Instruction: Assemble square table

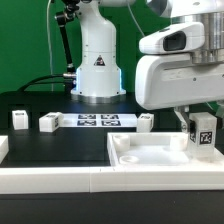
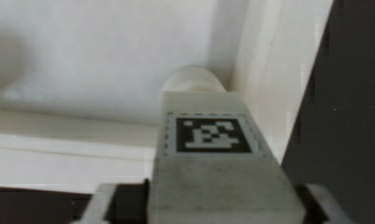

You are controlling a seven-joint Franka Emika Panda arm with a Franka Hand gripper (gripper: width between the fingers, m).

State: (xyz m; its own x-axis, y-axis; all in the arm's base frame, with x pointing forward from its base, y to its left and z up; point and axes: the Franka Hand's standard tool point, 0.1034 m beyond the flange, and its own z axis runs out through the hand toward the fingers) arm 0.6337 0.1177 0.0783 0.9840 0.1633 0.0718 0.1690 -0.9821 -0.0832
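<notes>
- We count four white leg posts: one leg post (image 1: 19, 120) stands towards the exterior view's left on the black table (image 1: 35, 103), a second just right of the marker board; a third (image 1: 146, 121) lies just beside the marker board (image 1: 97, 121); the fourth leg post (image 1: 205, 135) is in the gripper (image 1: 203, 124).
- We count one tabletop (image 1: 140, 158), hollow side up, behind the long border rail (image 1: 50, 182).
- The fourth leg post (image 2: 210, 130) stands at the tabletop's corner socket; the socket's rounded edge is close to the raised rim (image 2: 258, 50); whether they touch we cannot tell.
- The gripper (image 2: 214, 196) is closed narrowly on that post, a finger at either side; the post's tag faces the wrist camera.
</notes>
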